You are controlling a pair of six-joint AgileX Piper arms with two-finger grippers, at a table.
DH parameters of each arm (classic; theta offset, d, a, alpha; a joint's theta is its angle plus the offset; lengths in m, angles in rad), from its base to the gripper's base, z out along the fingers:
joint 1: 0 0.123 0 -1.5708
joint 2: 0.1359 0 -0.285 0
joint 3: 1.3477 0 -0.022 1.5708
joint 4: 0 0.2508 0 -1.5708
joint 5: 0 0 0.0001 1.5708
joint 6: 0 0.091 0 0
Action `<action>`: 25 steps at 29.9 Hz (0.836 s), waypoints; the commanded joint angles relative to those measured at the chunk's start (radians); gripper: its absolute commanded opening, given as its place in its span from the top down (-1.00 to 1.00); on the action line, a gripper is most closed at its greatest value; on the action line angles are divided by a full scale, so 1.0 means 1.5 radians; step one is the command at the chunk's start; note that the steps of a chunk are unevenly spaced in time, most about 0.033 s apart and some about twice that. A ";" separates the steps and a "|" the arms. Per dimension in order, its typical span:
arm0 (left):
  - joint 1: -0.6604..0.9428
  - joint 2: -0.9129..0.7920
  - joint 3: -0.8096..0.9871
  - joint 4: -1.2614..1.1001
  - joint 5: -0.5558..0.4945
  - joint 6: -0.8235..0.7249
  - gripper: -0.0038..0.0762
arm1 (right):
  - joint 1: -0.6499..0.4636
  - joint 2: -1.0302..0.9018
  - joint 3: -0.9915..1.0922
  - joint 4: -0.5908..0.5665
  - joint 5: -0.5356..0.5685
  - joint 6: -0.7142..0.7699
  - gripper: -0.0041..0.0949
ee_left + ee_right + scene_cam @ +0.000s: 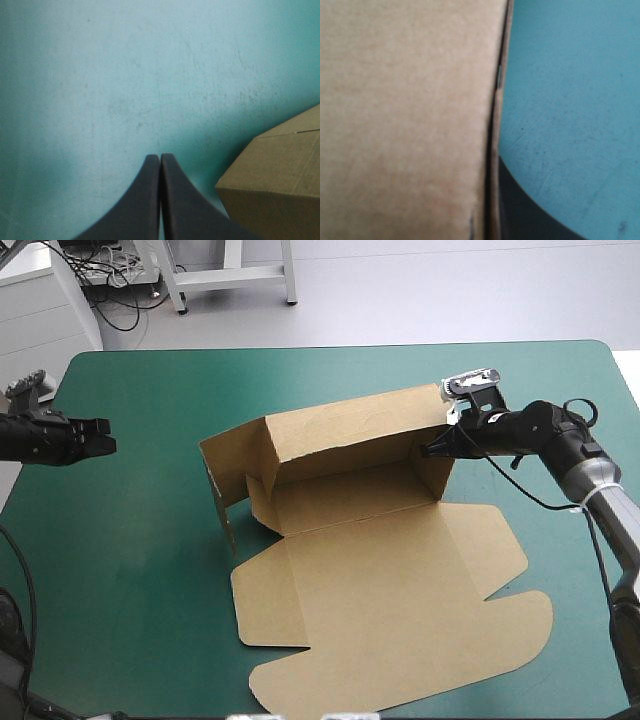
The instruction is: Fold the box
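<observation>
The brown box (350, 500) sat half made in the middle of the frame. Its back wall and left wall (222, 490) stood up, while the lid (400, 610) and its flaps lay flat toward the lower right. From where I stood, the right pincer (438, 449) was clamped thin on the top corner of the right end wall (437, 472). In its wrist view the board ran edge-on, with one black finger (535, 215) on the outer side and the other hidden behind the sheet. The left pincer (103, 436) hung at the far left of the frame, well apart from the box. Its fingers were pressed together in one point and held nothing above the teal-green cover (130, 570) of the bench.

The risk, I judged, was that nothing pinned the base. A tug on that corner could drag the whole box across the bench instead of turning the wall. The corner hold also looked shallow, so the board might slip out and spring back. The left wall, not tucked as far as I could tell, could drop flat.
</observation>
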 commanded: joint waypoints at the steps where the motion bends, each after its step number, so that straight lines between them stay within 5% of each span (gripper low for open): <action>1: 0.004 -0.027 0.033 -0.053 -0.035 0.022 0.98 | -0.001 -0.021 -0.023 0.023 -0.021 0.005 0.95; 12: 0.004 -0.027 0.054 -0.056 -0.048 0.035 0.98 | -0.001 -0.016 -0.038 0.001 -0.004 0.069 0.95; 19: 0.004 -0.027 0.054 -0.056 -0.053 0.033 0.98 | -0.001 -0.011 -0.186 -0.120 0.178 0.217 0.95; 25: 0.004 -0.027 0.054 -0.057 -0.052 0.020 0.98 | 0.000 -0.011 -0.240 -0.133 0.372 0.282 0.94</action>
